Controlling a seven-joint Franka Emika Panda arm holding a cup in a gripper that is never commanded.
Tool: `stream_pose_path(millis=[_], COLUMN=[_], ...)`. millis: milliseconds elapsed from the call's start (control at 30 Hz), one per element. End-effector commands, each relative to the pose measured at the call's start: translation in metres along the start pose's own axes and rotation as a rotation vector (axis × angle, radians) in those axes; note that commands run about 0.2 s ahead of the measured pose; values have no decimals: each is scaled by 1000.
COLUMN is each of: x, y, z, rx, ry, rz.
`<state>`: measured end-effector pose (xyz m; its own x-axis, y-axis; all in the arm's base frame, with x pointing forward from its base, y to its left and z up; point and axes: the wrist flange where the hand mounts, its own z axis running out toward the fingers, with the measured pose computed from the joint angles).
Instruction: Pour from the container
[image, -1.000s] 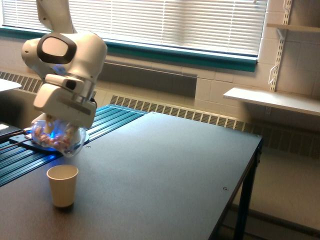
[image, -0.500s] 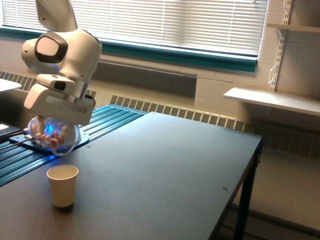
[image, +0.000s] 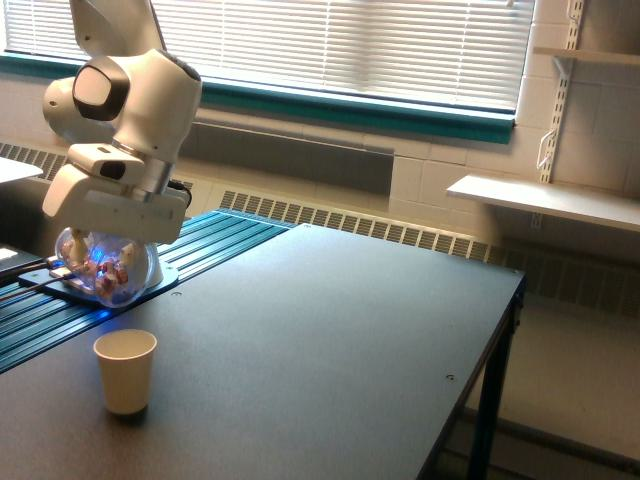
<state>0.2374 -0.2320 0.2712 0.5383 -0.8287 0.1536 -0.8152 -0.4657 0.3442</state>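
The container (image: 105, 268) is a clear rounded plastic cup with small pink-reddish pieces inside, lit blue from above. It hangs under the white arm's wrist, tilted, at the exterior view's left, above and slightly behind the cream paper cup (image: 125, 371). My gripper (image: 100, 250) is shut on the container; its fingers are mostly hidden behind the wrist housing and the cup. The paper cup stands upright on the dark table (image: 330, 340), its mouth open and its inside not visible.
A blue ribbed rail surface (image: 215, 240) runs behind the container at the exterior view's left. The table's right edge (image: 500, 330) drops off toward the floor. A white wall shelf (image: 545, 200) and a window with blinds (image: 340, 45) lie beyond.
The arm has moved the container up and toward the exterior view's left, and the cup has rotated back toward a less tilted pose. The paper cup has not moved.
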Motion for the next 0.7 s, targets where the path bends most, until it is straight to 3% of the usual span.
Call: stream_pose_path(millis=[33,333,700], x=[5,34,52], y=[-4,-15,-23], z=[1,-10,2], rx=[-13,28,29], ry=[-56,-47,-84], rz=[-67,-53,-68])
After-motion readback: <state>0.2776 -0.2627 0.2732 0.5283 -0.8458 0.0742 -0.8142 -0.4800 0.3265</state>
